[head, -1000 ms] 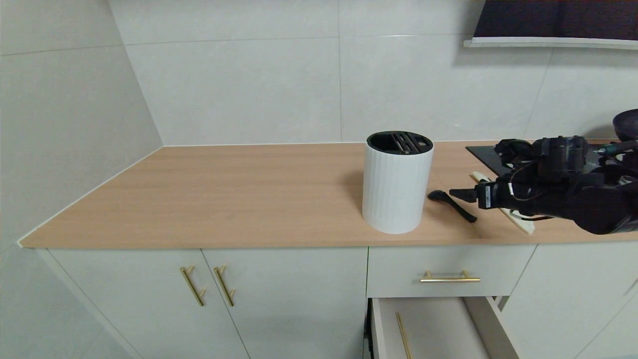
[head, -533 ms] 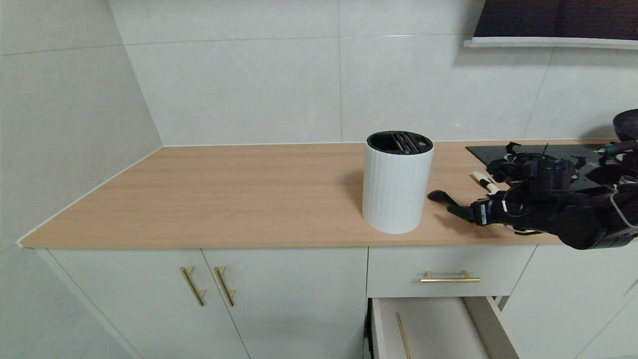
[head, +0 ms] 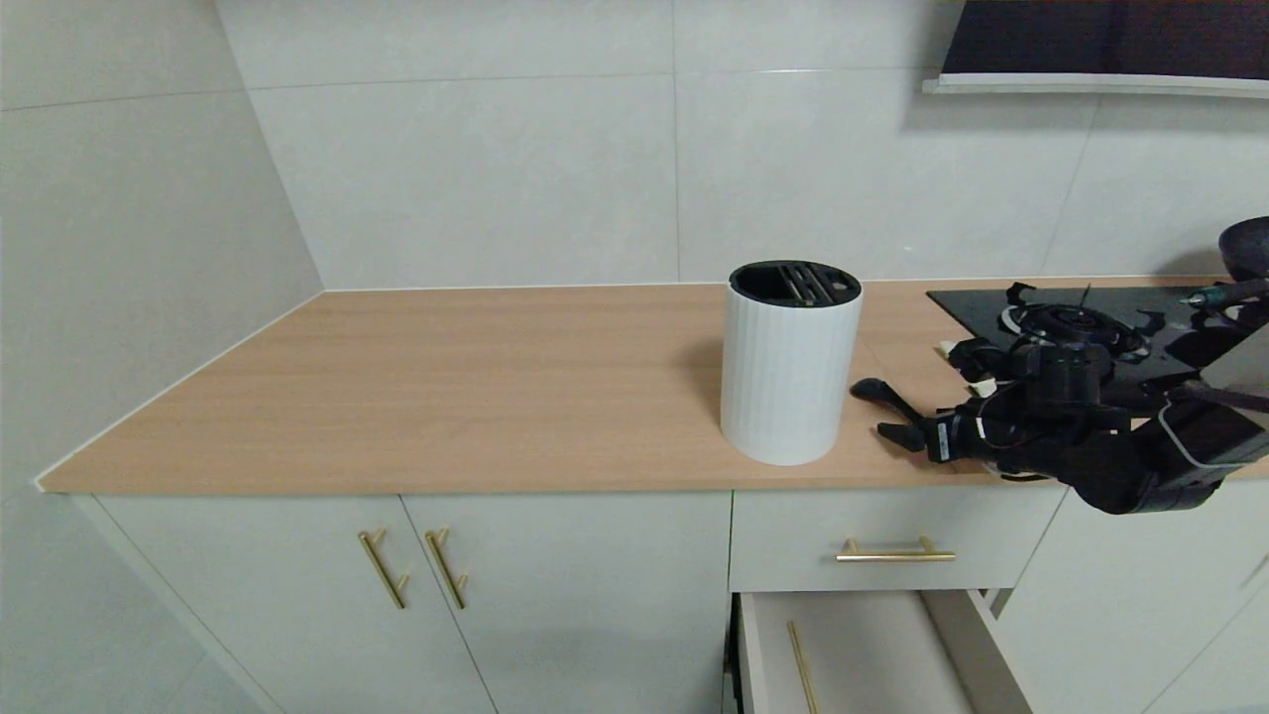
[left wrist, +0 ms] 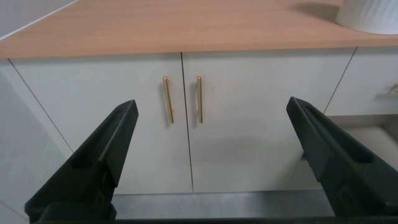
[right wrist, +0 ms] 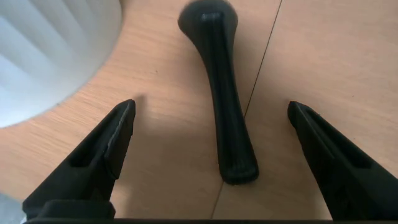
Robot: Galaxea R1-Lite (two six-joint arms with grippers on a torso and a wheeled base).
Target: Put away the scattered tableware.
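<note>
Holder (head: pixel 790 372) beside black utensil (head: pixel 877 392) | right claw (right wrist: pixel 210 106) spread | stove (head: pixel 1076 319) behind

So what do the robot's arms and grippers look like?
The right arm is chunky and black, with a grey section, looped black cables and a small white label near the wrist. The right gripper and the left gripper each have two flat black fingers shaped like pointed wedges.
</note>
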